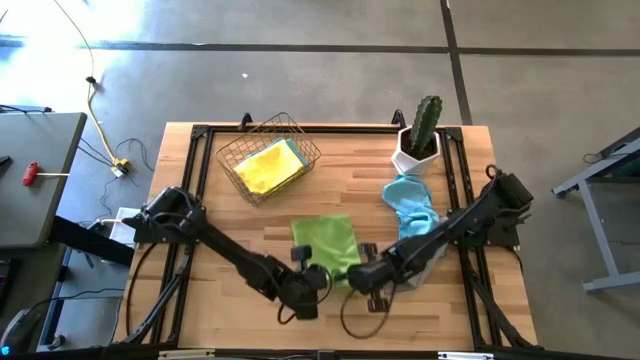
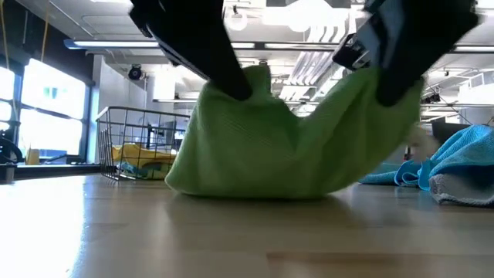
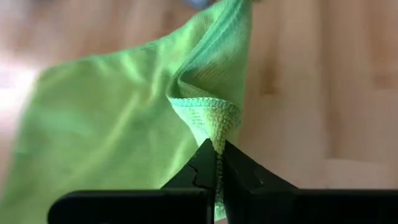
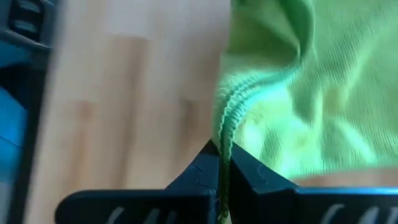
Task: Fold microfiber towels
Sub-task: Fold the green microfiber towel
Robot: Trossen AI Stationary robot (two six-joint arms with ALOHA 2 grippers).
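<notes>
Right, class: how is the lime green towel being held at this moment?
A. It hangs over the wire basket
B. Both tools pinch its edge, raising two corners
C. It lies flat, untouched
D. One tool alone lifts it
B: the left tool and right tool are each shut on the lime green towel, whose two pinched corners are raised while its far part rests on the table.

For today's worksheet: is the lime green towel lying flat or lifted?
Partly lifted: each claw, left and right, pinches a corner of the lime green towel; its lower edge rests on the table.
</notes>
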